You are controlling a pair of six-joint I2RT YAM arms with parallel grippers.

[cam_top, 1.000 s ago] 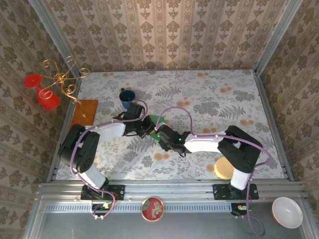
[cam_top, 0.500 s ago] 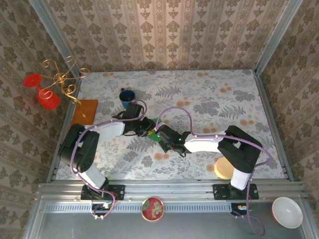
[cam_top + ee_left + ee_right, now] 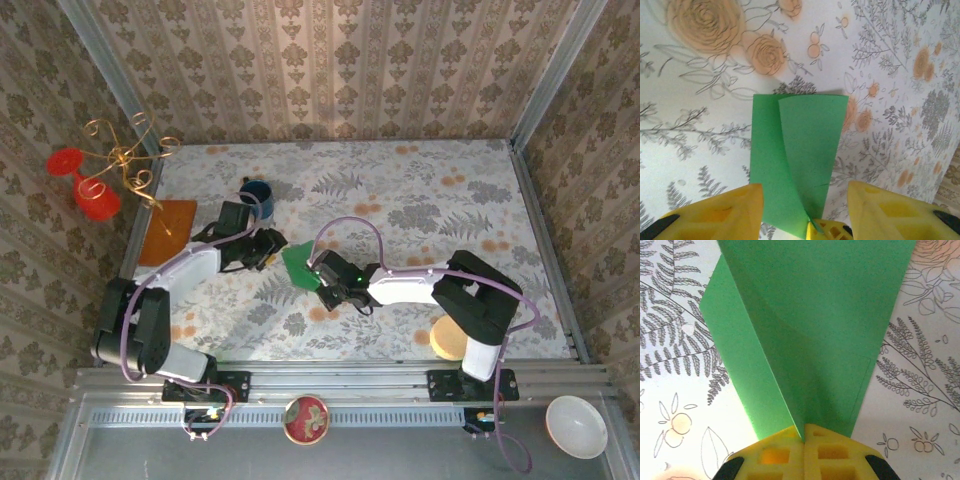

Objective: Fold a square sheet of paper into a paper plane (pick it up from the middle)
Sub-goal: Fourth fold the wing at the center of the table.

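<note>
Advise holding the paper firmly at its crease and bringing the loose flap over squarely, without tugging or skewing the fold. Found the right gripper pressed together, pinching one end of the partly folded green sheet, left of table centre. Noted the left gripper spread wide astride the same sheet, clamping nothing.

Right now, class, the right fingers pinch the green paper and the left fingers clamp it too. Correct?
Not quite: the left wrist view shows the left fingers open on either side of the green paper; the right fingers do pinch it.
</note>
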